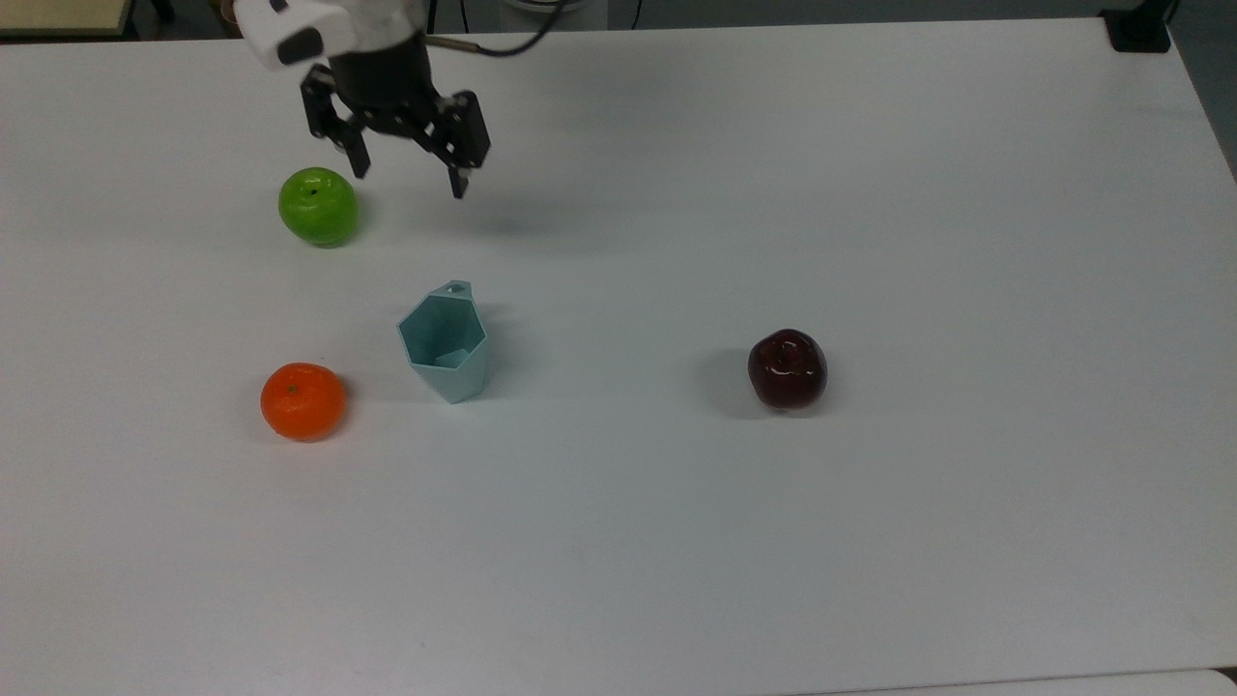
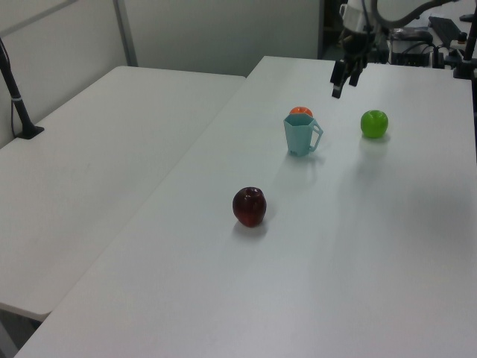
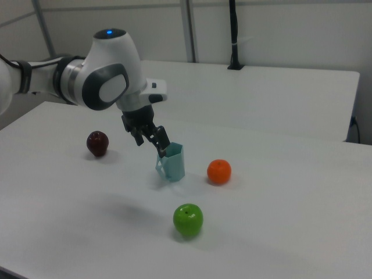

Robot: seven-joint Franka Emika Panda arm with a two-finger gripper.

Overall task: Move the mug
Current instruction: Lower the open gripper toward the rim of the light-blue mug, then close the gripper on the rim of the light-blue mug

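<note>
White table [image 1: 870,193], top view, going left to right. Far left you've got an orange [image 1: 302,400] around the view's mid-height and a green apple [image 1: 318,205] further up. Just right of the apple, toward the top, your gripper [image 1: 410,174] hangs in the air w/ its fingers spread wide, nothing between them. It's apart from the apple and well short of the mug.

Next along is the mug [image 1: 445,341]: pale blue, faceted, upright on the table, open mouth up, small tab handle pointing toward the gripper's side. It sits between the two fruits on its left and a dark red apple [image 1: 787,368] well apart on its right. Nothing touches it.

In the left view the gripper [image 2: 342,77] is above and beyond the mug [image 2: 301,134]. In the right view the gripper [image 3: 149,135] overlaps the mug's [image 3: 171,162] rim, but that looks like line of sight, not contact.

Progress, as I judge it: approach only. Mug not grasped, not lifted, not moved. You've yet to come over it, lower, close on a wall or the handle, then carry & set it down. Watch the green apple on the way in.
</note>
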